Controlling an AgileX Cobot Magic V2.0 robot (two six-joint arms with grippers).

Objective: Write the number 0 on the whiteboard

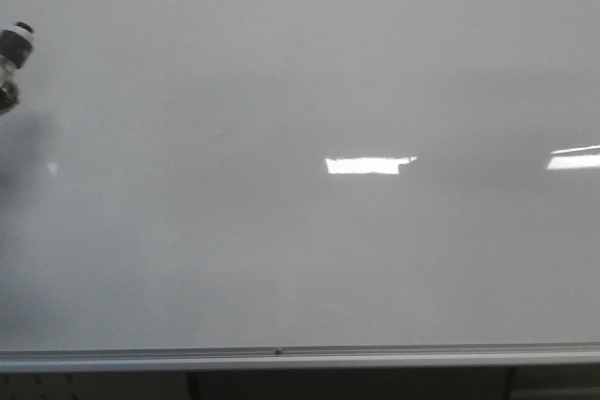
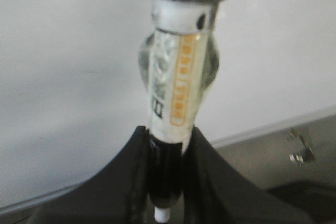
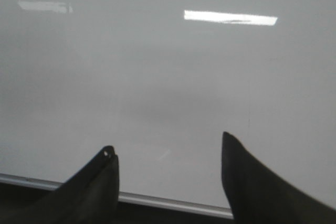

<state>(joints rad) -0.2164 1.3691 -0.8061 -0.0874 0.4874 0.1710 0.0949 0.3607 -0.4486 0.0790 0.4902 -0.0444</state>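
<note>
The whiteboard [image 1: 300, 91] fills nearly the whole front view, its silver rail [image 1: 300, 357] running along the bottom edge. Two bright rectangular reflections are seen on the board above the rail, one near the middle [image 1: 369, 165] and one at the right edge [image 1: 574, 158]. No drawn 0 can be made out on the board; only a very faint speck shows left of the middle reflection, too small to identify.

A marker [image 2: 173, 93] is clamped in the left claw [image 2: 167, 156], the two black fingers [image 2: 126, 182] being pressed against its dark lower end. Its white barrel carries an orange-printed label under clear wrapping, and its dark cap end points upward. In the front view only the marker's tip end [image 1: 13, 53] is seen, at the board's left edge well above the rail, with a soft shadow under it. Whether it touches the board cannot be told.

The right claw [image 3: 168, 153] is held wide apart, nothing between its fingers [image 3: 100, 182], and is aimed at the board just above the rail.
</note>
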